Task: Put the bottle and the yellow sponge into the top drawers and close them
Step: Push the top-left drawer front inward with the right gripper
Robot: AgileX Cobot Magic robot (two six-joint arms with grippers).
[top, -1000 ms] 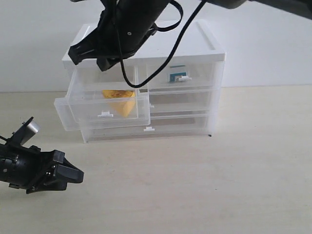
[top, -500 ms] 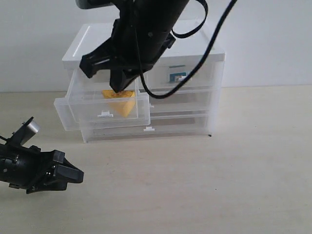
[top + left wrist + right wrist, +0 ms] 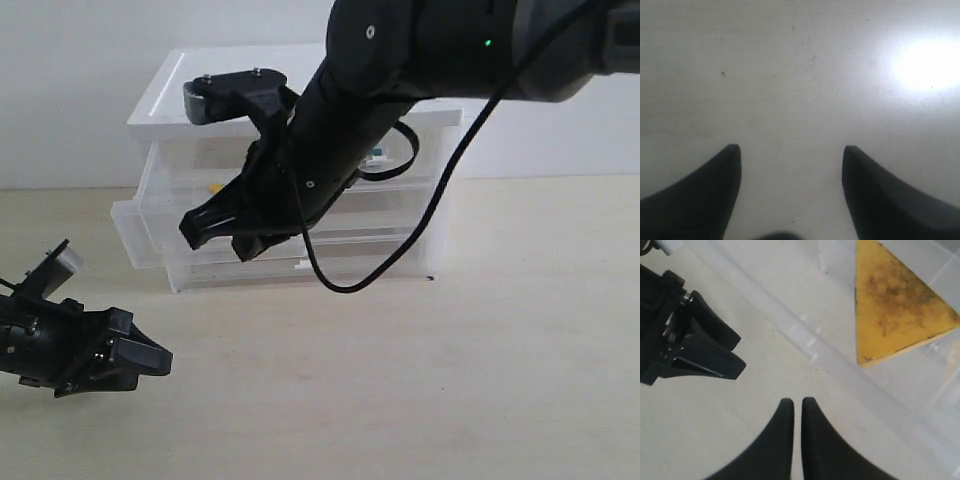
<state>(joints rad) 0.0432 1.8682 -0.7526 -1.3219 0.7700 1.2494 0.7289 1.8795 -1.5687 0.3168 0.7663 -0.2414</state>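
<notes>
The left top drawer (image 3: 133, 228) stands pulled out of the white drawer unit (image 3: 170, 95). The yellow sponge (image 3: 892, 300) lies inside it; in the exterior view only a sliver of the sponge (image 3: 215, 186) shows behind my right arm. My right gripper (image 3: 208, 236) hangs shut and empty in front of that drawer's front wall (image 3: 850, 372), well above the table. The right top drawer (image 3: 432, 150) is pushed in. Only a teal and white bit of the bottle (image 3: 379, 153) shows inside it. My left gripper (image 3: 145, 356) rests open and empty on the table at the front left.
Two full-width drawers (image 3: 420, 250) below are pushed in. The right arm and its black cable (image 3: 400, 255) cross in front of the unit. In the right wrist view the left gripper (image 3: 705, 347) lies on the table a short way from my shut fingers (image 3: 812, 425).
My right arm has swung down from above the open drawer to in front of it, now covering most of the sponge and the drawer front. The left arm has not moved.
</notes>
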